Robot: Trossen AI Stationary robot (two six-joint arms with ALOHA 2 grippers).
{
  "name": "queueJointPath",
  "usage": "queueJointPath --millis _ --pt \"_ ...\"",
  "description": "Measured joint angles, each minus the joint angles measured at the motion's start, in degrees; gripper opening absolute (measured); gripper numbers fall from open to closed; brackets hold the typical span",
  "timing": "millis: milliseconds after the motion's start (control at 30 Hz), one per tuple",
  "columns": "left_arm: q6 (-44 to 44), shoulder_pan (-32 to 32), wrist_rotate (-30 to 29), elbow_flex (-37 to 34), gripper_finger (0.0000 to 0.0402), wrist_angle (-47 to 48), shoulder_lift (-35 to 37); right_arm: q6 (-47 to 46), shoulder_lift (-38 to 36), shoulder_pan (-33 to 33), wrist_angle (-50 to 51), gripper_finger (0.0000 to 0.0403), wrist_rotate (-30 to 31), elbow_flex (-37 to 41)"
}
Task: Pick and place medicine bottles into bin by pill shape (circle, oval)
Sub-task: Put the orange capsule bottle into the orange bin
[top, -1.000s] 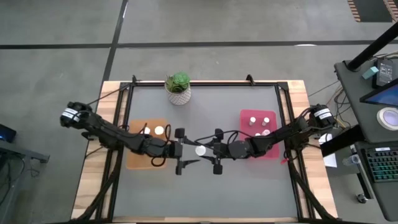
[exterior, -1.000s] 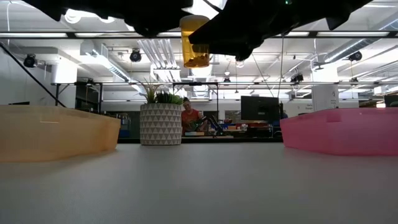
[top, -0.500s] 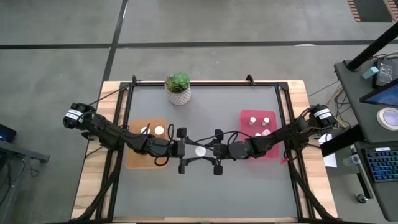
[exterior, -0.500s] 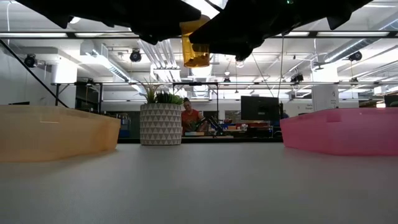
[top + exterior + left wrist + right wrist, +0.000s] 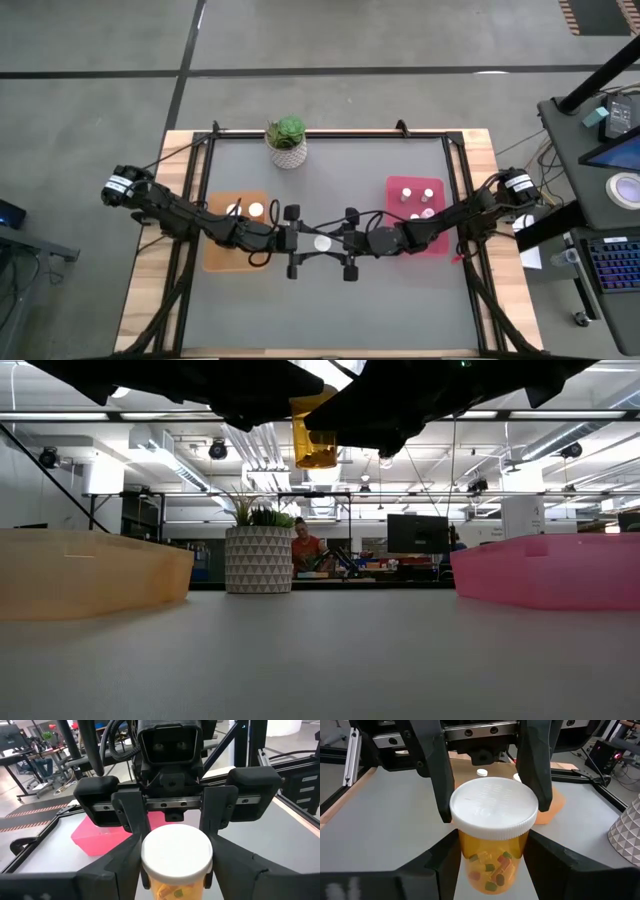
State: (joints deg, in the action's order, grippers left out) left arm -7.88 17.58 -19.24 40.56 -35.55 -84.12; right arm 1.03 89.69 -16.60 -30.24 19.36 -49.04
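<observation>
High view finds the two arms meeting nose to nose over the middle of the grey table, the left gripper and the right gripper facing each other with one medicine bottle between them, its white cap turned up. Low view shows that bottle's orange body hanging well clear of the tabletop, under the dark mass of the grippers. In the right wrist view the right gripper's own fingers are clamped on the orange body below the cap, while the left gripper's fingers press in against the sides of the cap; the left wrist view shows the same double grasp from the other side. Through the clear orange wall, small oblong pills in green, red and yellow lie at the bottom. The cap carries faint raised marks, but none can be read, and no label shows on the body. To the left stands the orange bin with two white-capped bottles inside; to the right the pink bin holds several more. A potted plant sits at the table's far edge.
</observation>
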Motion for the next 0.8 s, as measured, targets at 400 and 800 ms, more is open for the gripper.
queueJointPath --millis 400,800 --pt "1.34 0.04 -2.9 0.0 0.0192 0.16 0.04 0.12 -3.3 0.0 6.99 0.0238 0.1 -0.07" --pt "15.48 4.14 -20.5 -0.04 0.0192 18.56 4.04 2.95 -17.55 1.1 26.95 0.0244 0.19 0.21"
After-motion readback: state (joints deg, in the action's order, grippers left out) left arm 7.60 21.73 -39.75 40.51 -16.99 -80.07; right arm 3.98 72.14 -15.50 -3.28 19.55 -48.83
